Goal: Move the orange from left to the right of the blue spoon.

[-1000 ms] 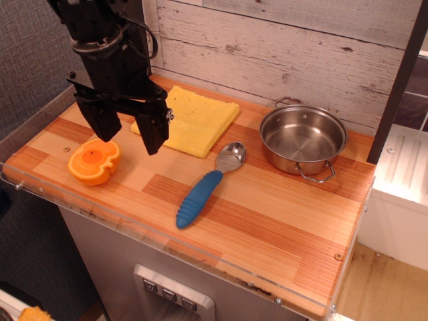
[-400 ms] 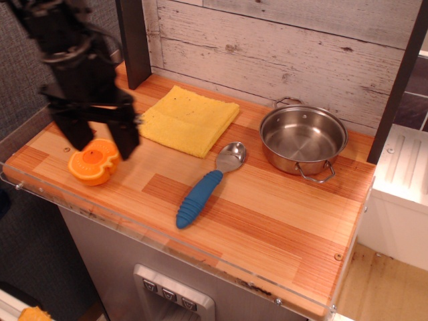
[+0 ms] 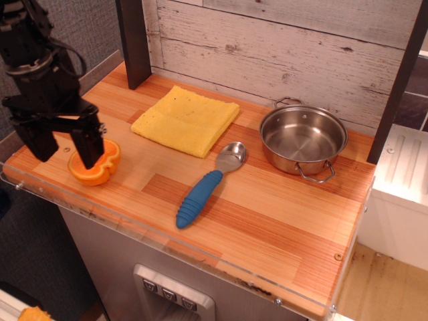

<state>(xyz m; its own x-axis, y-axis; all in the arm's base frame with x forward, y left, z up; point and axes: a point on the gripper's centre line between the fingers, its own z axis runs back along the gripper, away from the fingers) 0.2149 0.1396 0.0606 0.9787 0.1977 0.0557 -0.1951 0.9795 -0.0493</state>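
Note:
The orange (image 3: 103,167) lies on the wooden counter near its left front corner, partly hidden behind my gripper. The blue spoon (image 3: 206,187) lies to its right in the middle of the counter, silver bowl toward the back, blue handle toward the front. My black gripper (image 3: 65,148) hangs at the far left with its two fingers spread apart and nothing between them. Its right finger (image 3: 89,148) covers the left part of the orange; whether it touches the orange I cannot tell.
A yellow cloth (image 3: 186,119) lies flat at the back, left of centre. A steel pot (image 3: 302,140) with two handles stands at the back right. A dark post (image 3: 134,40) rises at the back left. A clear plastic strip (image 3: 167,244) edges the counter front.
My gripper has moved left and toward the front, from over the cloth's left edge to the orange's left side. The orange and spoon have not moved.

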